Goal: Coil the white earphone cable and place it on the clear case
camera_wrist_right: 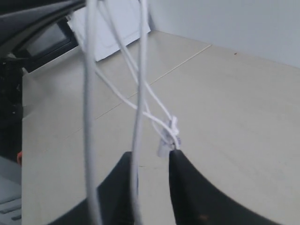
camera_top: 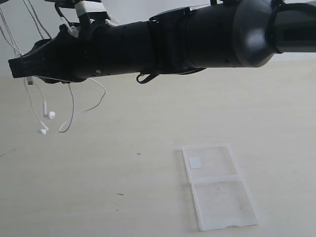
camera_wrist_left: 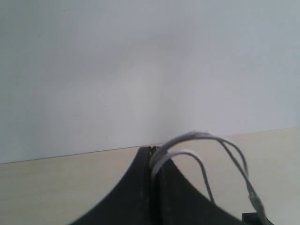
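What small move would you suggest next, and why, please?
Probably close the right gripper on the white earphone cable strands between its parted jaws, drawing a loop: the left gripper is shut on it, the earbuds dangle loose, and the clear case lies bare.

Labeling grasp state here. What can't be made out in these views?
- Exterior view: the black arm hides where the white earphone cable is gripped.
- Left wrist view: the clear case is out of frame.
- Right wrist view: near strands blurred; contact with the right hand unclear.
- Any view: its plug is too small to pick out.
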`<state>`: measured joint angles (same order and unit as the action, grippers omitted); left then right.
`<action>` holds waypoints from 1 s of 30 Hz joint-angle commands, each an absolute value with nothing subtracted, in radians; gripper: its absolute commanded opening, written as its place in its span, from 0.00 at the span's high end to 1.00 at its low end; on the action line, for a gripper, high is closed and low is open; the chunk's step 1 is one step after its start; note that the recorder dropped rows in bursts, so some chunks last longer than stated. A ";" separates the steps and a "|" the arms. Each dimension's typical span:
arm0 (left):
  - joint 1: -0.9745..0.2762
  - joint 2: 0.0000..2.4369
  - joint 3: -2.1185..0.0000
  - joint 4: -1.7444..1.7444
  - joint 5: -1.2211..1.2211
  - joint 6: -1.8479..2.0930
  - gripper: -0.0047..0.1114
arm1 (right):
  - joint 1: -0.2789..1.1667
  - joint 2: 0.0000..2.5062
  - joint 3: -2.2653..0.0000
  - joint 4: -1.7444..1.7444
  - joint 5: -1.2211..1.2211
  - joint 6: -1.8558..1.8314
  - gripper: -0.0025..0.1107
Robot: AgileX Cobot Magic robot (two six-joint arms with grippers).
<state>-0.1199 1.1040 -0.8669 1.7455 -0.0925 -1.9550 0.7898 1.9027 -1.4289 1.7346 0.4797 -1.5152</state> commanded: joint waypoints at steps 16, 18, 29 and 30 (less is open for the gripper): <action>-0.118 1.095 -0.865 1.744 -0.144 -1.967 0.96 | 0.795 1.899 -1.439 1.608 0.494 -1.473 0.45; -0.118 1.095 -0.865 1.739 -0.148 -1.967 0.96 | 0.795 1.899 -1.439 1.608 0.485 -1.473 0.45; -0.118 1.095 -0.865 1.642 -0.192 -1.967 0.96 | 0.797 1.899 -1.447 1.704 0.472 -1.527 0.45; -0.118 1.095 -0.865 1.620 -0.195 -1.967 0.96 | 0.797 1.899 -1.449 1.716 0.472 -1.527 0.45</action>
